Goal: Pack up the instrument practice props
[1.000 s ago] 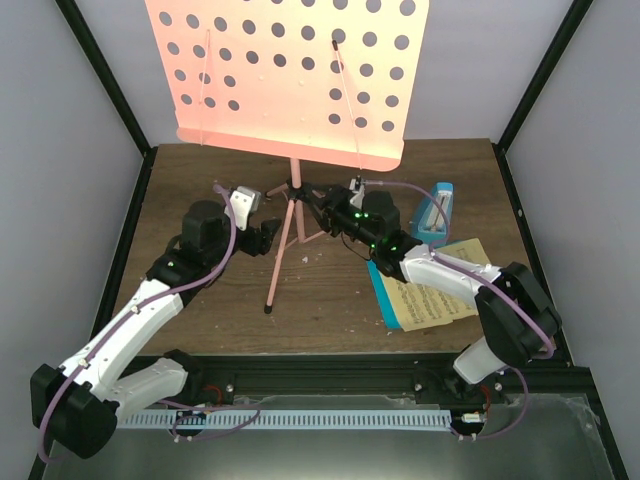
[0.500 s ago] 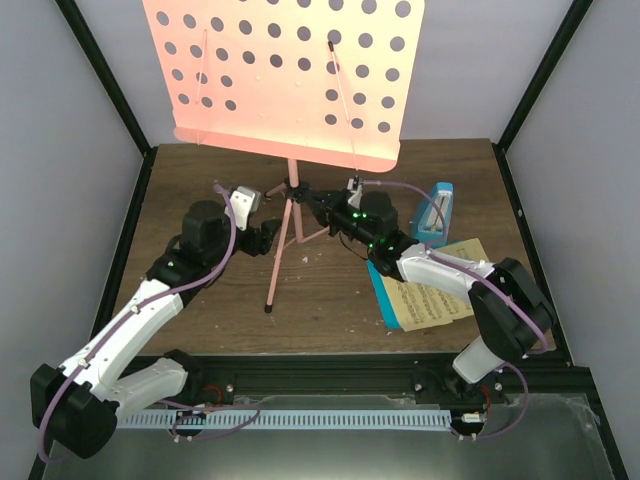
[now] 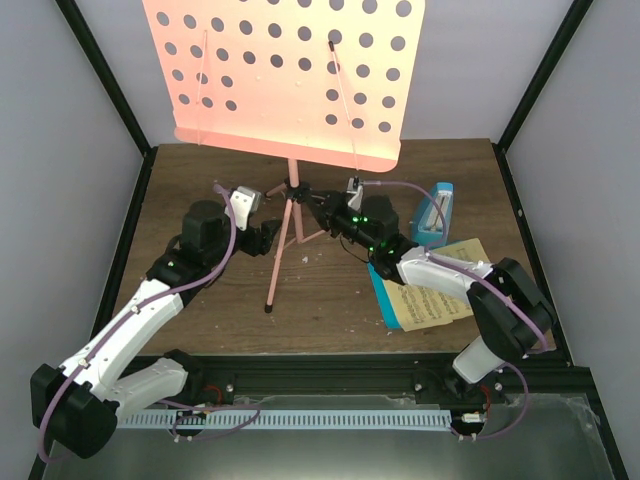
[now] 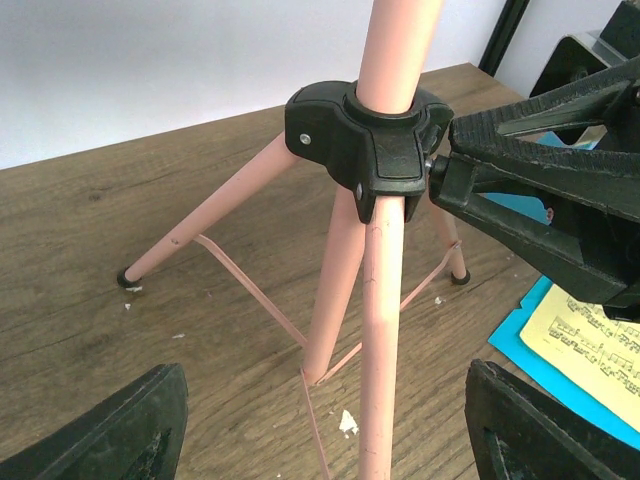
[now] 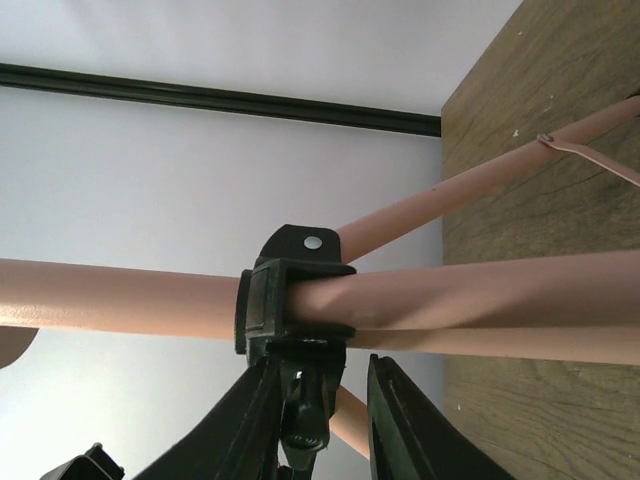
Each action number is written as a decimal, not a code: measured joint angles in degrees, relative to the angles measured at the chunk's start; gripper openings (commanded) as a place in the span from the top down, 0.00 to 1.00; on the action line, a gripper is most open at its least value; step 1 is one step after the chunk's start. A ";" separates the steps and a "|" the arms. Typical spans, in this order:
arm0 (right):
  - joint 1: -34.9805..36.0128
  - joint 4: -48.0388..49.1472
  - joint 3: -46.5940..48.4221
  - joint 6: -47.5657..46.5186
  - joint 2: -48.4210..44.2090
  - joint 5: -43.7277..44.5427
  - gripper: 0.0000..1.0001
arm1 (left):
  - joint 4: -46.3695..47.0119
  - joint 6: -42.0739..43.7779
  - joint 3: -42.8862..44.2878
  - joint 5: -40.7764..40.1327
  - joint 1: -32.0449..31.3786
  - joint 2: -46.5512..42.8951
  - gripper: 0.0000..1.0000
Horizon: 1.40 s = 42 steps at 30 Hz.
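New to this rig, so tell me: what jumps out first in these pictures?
The big salmon-pink music stand, its hole-punched desk filling the top of the overhead view, tripod mid-table. Both arms reach for its black hub: the left fingers straddle a leg, the right fingers flank the hub's knob. Blue and yellow sheets lie at right.

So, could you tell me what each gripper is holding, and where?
Left gripper holds nothing. Right gripper straddles the knob on the stand hub; grip uncertain.

- Music stand [image 3: 285,70] — salmon-pink, upright on three splayed legs at the middle of the table [image 3: 200,170], with the hole-punched desk on top.
- Music sheets [image 3: 430,300] — yellow printed sheet flat on a blue one, right of the stand.
- Metronome [image 3: 436,215] — small blue wedge, just beyond the sheets.
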 measured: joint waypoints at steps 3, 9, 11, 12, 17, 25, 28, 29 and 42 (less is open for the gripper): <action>0.00 0.57 -0.02 -0.87 0.02 -0.50 0.73 | 0.00 0.00 0.00 0.00 0.00 0.00 0.23; 0.07 1.73 0.15 -2.47 1.09 -2.27 0.83 | 0.00 0.00 -0.02 0.00 -0.09 0.00 0.23; 0.07 2.38 0.24 -2.86 1.14 -2.47 0.86 | -0.02 0.00 0.00 0.00 -0.09 0.00 0.23; 0.09 2.49 0.26 -3.19 1.14 -2.47 0.87 | 0.00 0.00 0.00 0.00 -0.09 0.00 0.23; 0.13 2.51 0.26 -4.81 1.14 -2.14 0.95 | -0.02 0.00 0.00 0.00 -0.09 0.00 0.23; 1.55 0.94 0.46 -17.31 0.46 1.38 0.99 | -0.09 0.00 -0.02 -0.02 -0.09 -0.09 0.23; 2.99 -0.37 0.42 -28.02 -0.35 5.20 0.99 | -0.17 0.00 0.00 -0.04 -0.09 -0.20 0.23; 3.37 -0.79 0.35 -31.98 -0.66 6.25 0.99 | -0.22 0.00 -0.02 -0.04 -0.09 -0.22 0.23; 4.52 -3.76 -1.79 -92.39 -4.44 10.27 0.99 | -0.37 0.02 -0.02 -0.26 -0.35 -1.05 0.23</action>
